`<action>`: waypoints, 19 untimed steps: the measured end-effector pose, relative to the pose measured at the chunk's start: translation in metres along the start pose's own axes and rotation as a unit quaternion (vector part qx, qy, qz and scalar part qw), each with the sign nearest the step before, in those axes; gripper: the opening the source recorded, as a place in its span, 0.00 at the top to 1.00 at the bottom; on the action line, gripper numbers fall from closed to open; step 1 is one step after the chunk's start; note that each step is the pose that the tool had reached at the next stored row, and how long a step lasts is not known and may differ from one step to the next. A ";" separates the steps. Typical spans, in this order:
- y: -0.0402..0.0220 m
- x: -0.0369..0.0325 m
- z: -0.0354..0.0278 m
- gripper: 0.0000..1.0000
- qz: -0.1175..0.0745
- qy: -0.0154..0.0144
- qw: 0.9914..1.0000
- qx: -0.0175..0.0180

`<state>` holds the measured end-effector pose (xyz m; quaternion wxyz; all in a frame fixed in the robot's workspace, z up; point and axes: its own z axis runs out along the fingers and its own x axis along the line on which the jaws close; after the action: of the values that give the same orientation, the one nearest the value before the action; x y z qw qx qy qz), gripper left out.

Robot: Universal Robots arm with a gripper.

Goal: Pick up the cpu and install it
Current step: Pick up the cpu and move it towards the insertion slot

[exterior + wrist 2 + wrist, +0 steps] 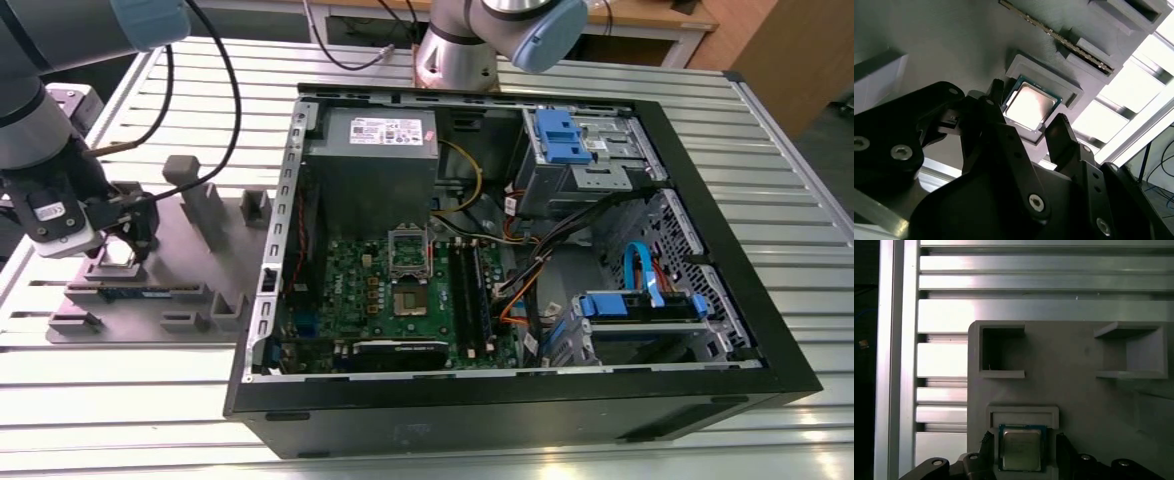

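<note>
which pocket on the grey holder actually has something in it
The framed square pocket nearest the gripper: the cpu lies in it. The two other pockets, farther off in the first wrist view, are bare.

Pale silver cpu (1021,450) with green rim, plain grey holder (1074,385).

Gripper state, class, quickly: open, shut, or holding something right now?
Gripper: open, one finger each side of the cpu, which lies in the grey holder; not gripping it.
</note>
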<state>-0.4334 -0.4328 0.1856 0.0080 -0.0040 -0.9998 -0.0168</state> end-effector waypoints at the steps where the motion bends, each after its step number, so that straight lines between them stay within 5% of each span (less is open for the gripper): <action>1: 0.0000 0.0001 0.0003 0.39 0.000 0.000 1.000 0.000; 19: -0.0004 0.0001 0.0019 0.39 -0.005 0.000 1.000 0.000</action>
<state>-0.4336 -0.4331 0.1837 0.0080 0.0008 -0.9998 -0.0166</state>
